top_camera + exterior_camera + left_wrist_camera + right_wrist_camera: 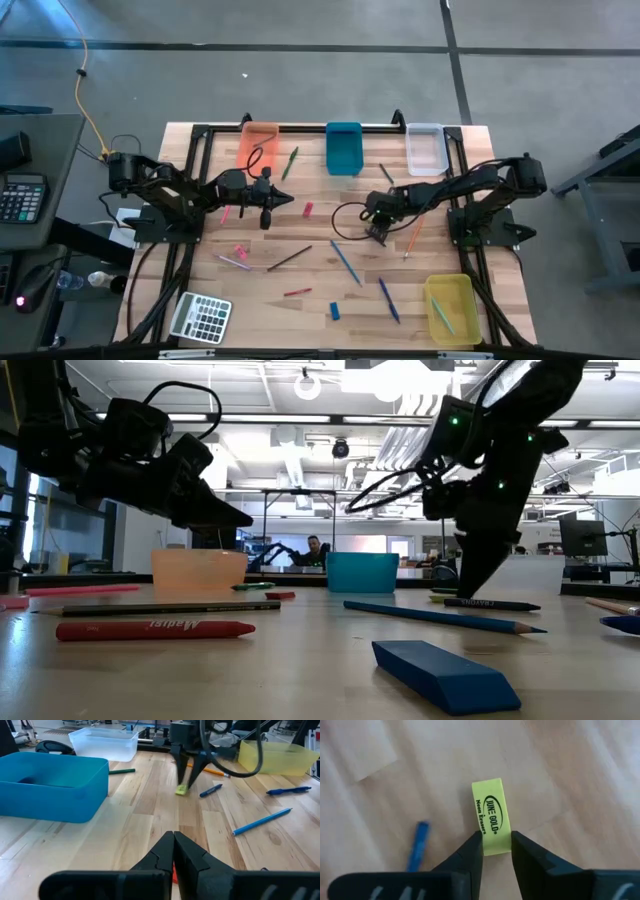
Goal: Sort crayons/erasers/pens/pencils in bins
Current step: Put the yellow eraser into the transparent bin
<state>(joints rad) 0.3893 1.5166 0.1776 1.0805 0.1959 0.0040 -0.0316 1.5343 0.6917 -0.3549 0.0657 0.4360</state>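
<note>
Right gripper (497,844) low over surface (570,770), jaws narrowed onto yellow eraser (491,810), touching both sides. Left gripper (173,851) hovers above surface, jaws closed, empty.

Yellow eraser's (491,816) near end behind jaws

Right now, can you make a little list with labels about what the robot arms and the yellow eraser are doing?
right gripper: down at the table, fingers on both sides of the yellow eraser
yellow eraser: lying flat on the wooden table, not lifted
left gripper: shut, holding nothing, hovering near the orange bin
other bins: teal bin, clear bin, yellow bin
</note>
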